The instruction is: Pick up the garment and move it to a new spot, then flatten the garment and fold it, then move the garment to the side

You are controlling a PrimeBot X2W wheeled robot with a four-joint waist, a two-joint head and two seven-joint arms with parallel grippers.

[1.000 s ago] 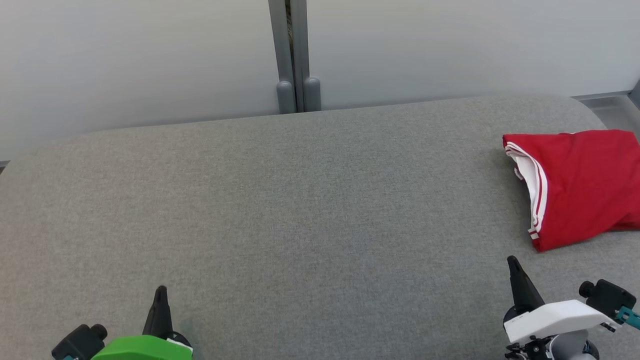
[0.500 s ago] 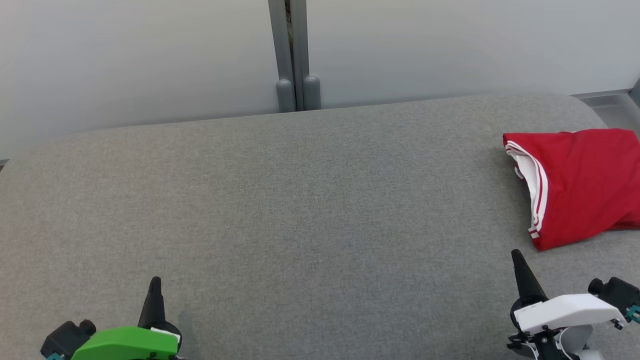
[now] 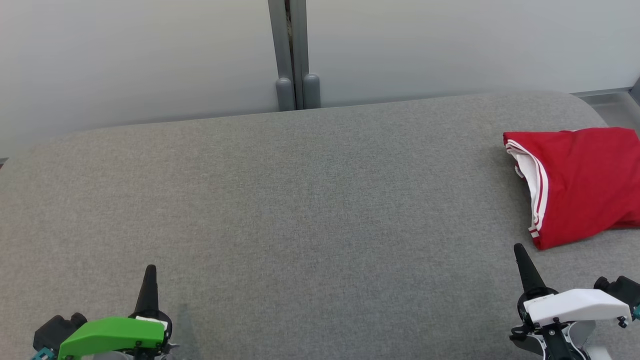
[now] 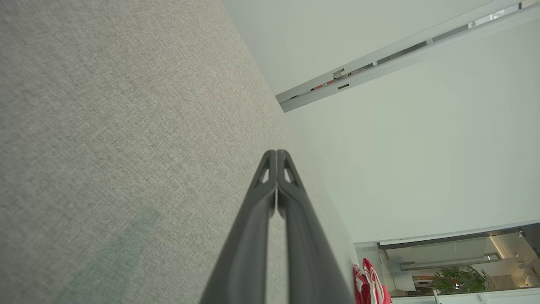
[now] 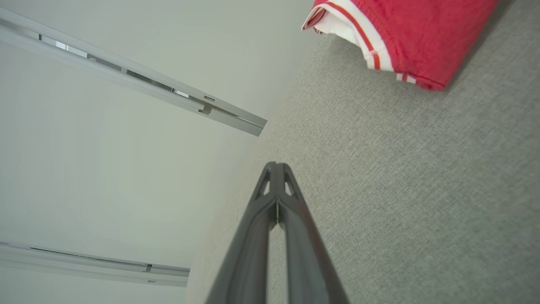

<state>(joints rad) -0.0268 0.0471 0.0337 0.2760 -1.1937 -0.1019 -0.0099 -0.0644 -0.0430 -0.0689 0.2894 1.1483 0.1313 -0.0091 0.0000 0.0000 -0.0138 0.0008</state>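
The garment [image 3: 580, 185] is red with white and red striped trim, and it lies folded at the right end of the grey fabric surface [image 3: 310, 200], running off the head view's right edge. It appears again in the right wrist view, garment [image 5: 405, 33], and small in the left wrist view, garment [image 4: 371, 283]. My right gripper [image 3: 519, 250] is shut and holds nothing, just in front of the garment's near corner and apart from it. My left gripper [image 3: 150, 272] is shut and holds nothing at the lower left, far from the garment. Both pairs of tips meet: left gripper [image 4: 276, 154], right gripper [image 5: 276, 165].
A pale wall [image 3: 450, 45] with a grey vertical post [image 3: 292, 55] runs behind the surface. The surface's far edge curves down at both ends. Grey floor [image 3: 612, 107] shows at the far right.
Both grippers have slid slightly outward and their tips sit a little further up the picture. The garment has not moved.
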